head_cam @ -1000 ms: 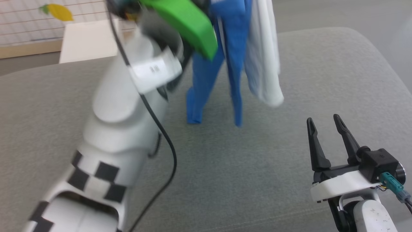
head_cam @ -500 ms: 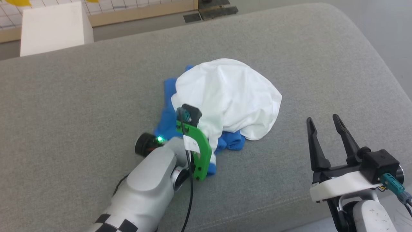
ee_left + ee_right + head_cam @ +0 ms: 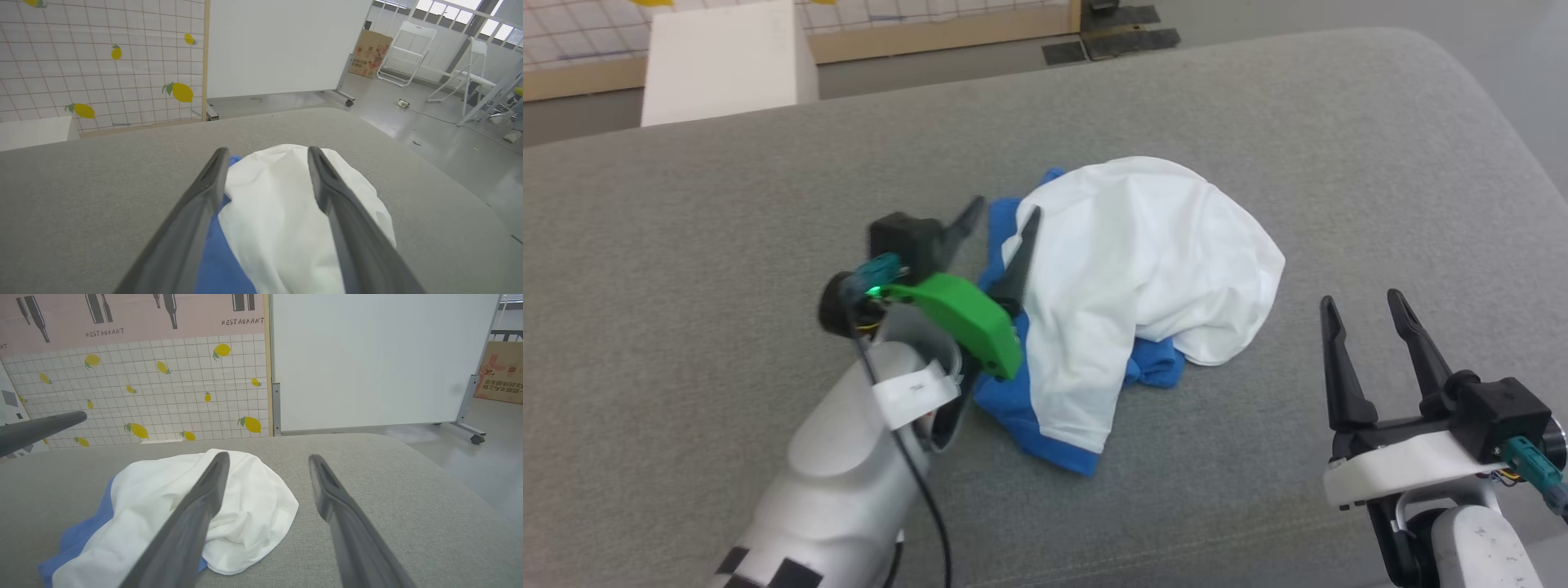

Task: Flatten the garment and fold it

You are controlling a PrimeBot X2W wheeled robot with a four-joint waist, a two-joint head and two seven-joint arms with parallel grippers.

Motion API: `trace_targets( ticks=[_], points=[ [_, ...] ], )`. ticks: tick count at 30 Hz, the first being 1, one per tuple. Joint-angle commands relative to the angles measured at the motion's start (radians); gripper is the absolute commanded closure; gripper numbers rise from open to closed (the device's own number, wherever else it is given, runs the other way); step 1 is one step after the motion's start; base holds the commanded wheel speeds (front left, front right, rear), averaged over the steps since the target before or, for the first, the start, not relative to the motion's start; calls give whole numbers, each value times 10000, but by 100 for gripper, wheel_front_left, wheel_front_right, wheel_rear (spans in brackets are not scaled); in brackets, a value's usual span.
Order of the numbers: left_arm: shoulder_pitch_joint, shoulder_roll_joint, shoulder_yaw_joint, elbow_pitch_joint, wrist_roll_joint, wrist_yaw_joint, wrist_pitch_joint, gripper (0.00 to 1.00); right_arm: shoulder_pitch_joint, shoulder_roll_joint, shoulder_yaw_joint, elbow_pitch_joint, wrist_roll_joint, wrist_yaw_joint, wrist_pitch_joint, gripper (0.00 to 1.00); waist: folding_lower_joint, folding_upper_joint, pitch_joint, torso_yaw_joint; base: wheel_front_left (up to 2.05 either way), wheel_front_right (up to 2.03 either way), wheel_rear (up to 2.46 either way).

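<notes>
Left gripper [image 3: 1000,224] has released the heaped garment [image 3: 1152,253], fingers spread empty; right gripper [image 3: 1361,300] likewise gapes.

The T-shirt [image 3: 1143,269] lies crumpled in a heap on the grey surface [image 3: 686,204], white mounded over blue folds.

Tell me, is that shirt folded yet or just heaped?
Heaped: the shirt lies crumpled on the cushion, white cloth humped over bunched blue, no flat folds.

right tool [image 3: 268,456] fingers spread, crumpled white-and-blue garment [image 3: 155,490] heaped on grey cushion [image 3: 388,498]
</notes>
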Motion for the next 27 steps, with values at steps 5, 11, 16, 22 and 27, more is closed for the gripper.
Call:
trace_targets(
  ticks=[5,11,16,22,27],
  points=[
    [1176,730,1073,-1545,498,515,-468,0,54,-1,-202,-280,-222,-17,226,0,1,-1,-511,756,0,0,0],
    [3049,1030,2653,-3430,1400,924,-477,0,184,-1,-286,-445,-286,-17,377,0,1,-1,-686,1135,0,0,0],
    [4351,935,3528,-4135,1910,999,-479,0,316,-1,-295,-492,-310,-17,470,0,1,-1,-720,1425,0,0,0],
    [5386,591,4294,-4697,2393,883,-479,0,485,-1,-305,-432,-387,-17,653,0,1,-1,-673,1803,0,0,0],
    [5917,274,4821,-5080,2741,715,-480,0,517,-1,-290,-330,-397,-17,847,0,1,-1,-629,1991,0,0,0]
  ],
)
